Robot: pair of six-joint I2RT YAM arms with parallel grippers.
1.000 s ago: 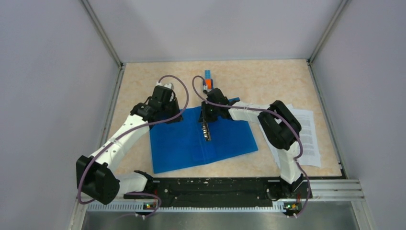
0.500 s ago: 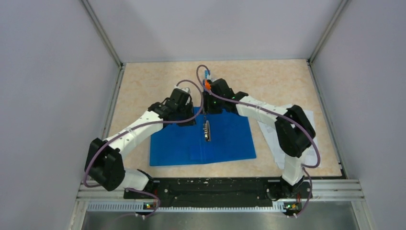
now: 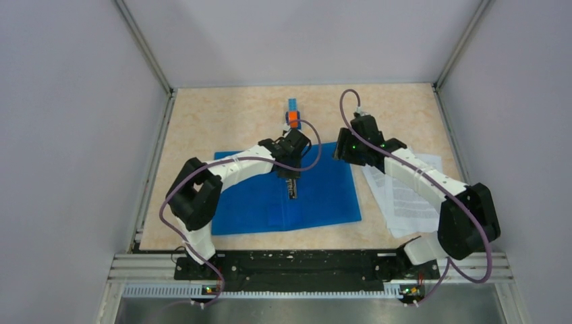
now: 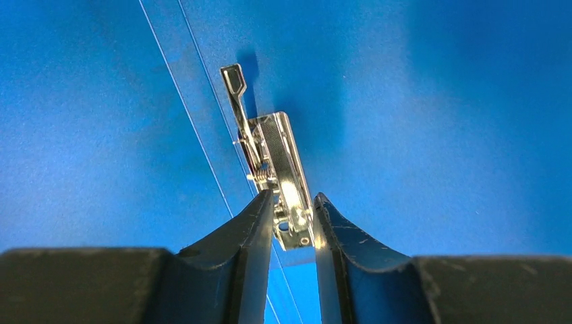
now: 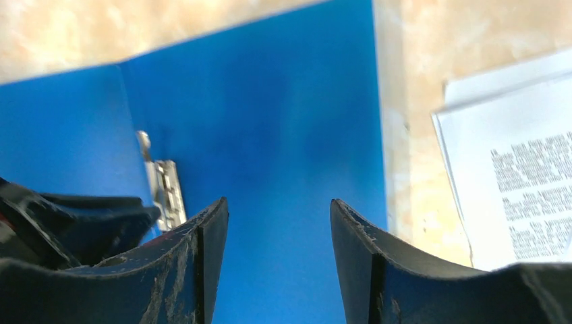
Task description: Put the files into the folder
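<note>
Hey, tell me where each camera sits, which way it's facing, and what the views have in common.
Top external: above and behind the arm bases, looking down on the table, both arms, the folder and the files.
Left wrist: on the left arm, looking down past the left pincer, closing on the metal clip.
Right wrist: on the right arm, looking past the open right pincer over folder and files.
Shared: all three show folder and clip.

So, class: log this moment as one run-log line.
folder open flat | left pincer closing on metal clip | right pincer open over folder | files on table, right of folder
</note>
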